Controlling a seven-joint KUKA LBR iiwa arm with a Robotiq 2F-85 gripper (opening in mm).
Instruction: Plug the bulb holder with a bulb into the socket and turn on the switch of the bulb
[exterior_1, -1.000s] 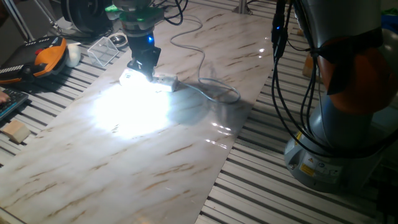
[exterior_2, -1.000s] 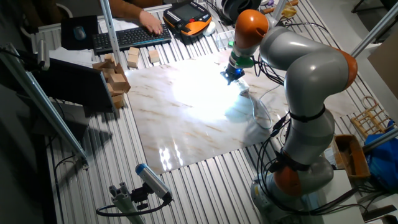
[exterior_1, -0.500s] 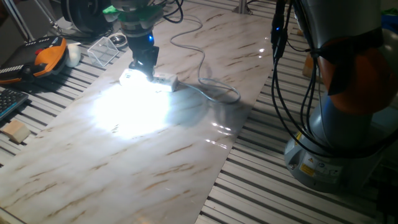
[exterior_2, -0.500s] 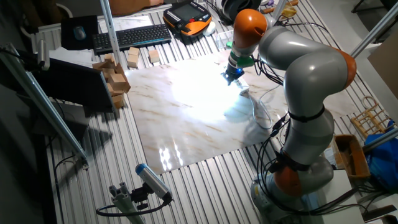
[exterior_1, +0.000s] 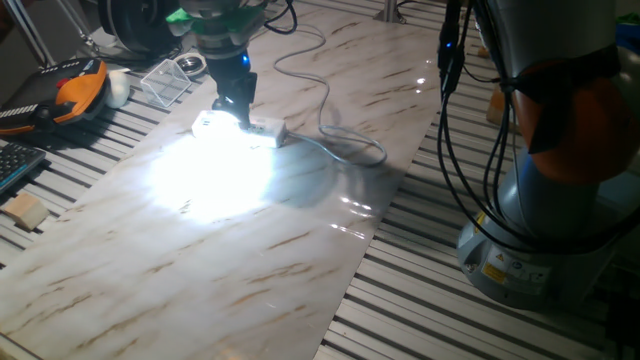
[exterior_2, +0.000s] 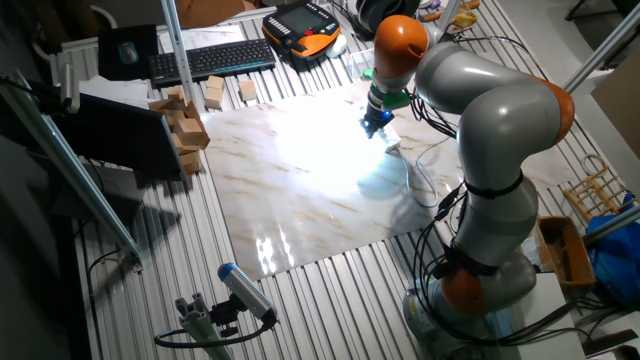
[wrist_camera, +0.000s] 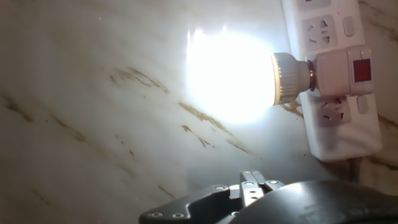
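Note:
The bulb (wrist_camera: 230, 78) is lit and glares brightly over the marble board. Its white bulb holder (wrist_camera: 336, 71), with a red button (wrist_camera: 360, 70), sits plugged into the socket, a long white power strip (wrist_camera: 329, 130) along the right edge of the hand view. In one fixed view the strip (exterior_1: 265, 130) lies on the board with the glowing bulb (exterior_1: 205, 124) at its left. My gripper (exterior_1: 232, 105) hangs just above the holder, fingers together and holding nothing. It also shows in the other fixed view (exterior_2: 377, 122) and in the hand view (wrist_camera: 252, 180).
The strip's white cable (exterior_1: 345, 150) loops to the right over the board. A clear plastic box (exterior_1: 168, 80), a whitish ball (exterior_1: 118, 88) and an orange-black device (exterior_1: 75, 85) lie at the back left. Wooden blocks (exterior_2: 180, 125) and a keyboard (exterior_2: 205, 60) stand off the board.
My gripper has lifted slightly and its fingers are still together. The bulb stays lit. The person's hand has left the keyboard.

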